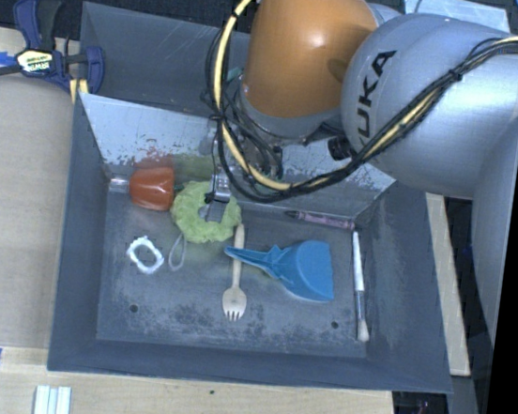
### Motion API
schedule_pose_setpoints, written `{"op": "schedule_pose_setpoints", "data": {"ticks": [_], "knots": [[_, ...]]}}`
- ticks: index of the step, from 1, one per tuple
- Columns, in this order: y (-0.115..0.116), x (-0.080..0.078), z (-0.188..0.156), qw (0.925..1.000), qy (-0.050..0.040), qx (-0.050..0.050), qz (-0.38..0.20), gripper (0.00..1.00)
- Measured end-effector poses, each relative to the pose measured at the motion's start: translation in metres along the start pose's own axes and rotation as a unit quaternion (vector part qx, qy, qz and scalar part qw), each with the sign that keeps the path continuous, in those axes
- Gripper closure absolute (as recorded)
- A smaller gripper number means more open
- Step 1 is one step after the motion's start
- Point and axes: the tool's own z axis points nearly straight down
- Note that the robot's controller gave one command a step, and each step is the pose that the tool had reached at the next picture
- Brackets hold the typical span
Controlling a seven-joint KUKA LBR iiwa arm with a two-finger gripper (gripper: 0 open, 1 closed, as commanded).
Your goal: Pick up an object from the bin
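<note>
My gripper hangs over the middle of a fuzzy green ring lying at the back centre of the bin, its tip down at the ring's hole. Just left of the ring lies an orange-red cup on its side. A pale wooden fork lies right of the ring, tines toward the front. A blue scoop rests beside the fork, its handle pointing at the ring.
A small white ring and a thin wire loop lie at front left. A white stick runs along the right wall, and a dark pen lies at the back right. The arm's orange cover and cables loom over the back wall.
</note>
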Motion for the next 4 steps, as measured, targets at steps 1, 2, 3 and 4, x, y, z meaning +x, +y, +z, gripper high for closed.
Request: {"op": "schedule_pose_setpoints", "data": {"ticks": [1, 2, 3, 4], "knots": [[-0.001, -0.002, -0.005, 1.0, -0.0043, -0.001, 0.001, 0.0], [-0.001, -0.002, -0.005, 1.0, -0.0043, 0.0, 0.002, 0.0], [-0.047, 0.028, -0.009, 0.9931, -0.0047, 0.0, -0.117, 0.0], [-0.116, 0.063, -0.015, 0.9689, -0.0045, 0.001, -0.248, 0.0]]}}
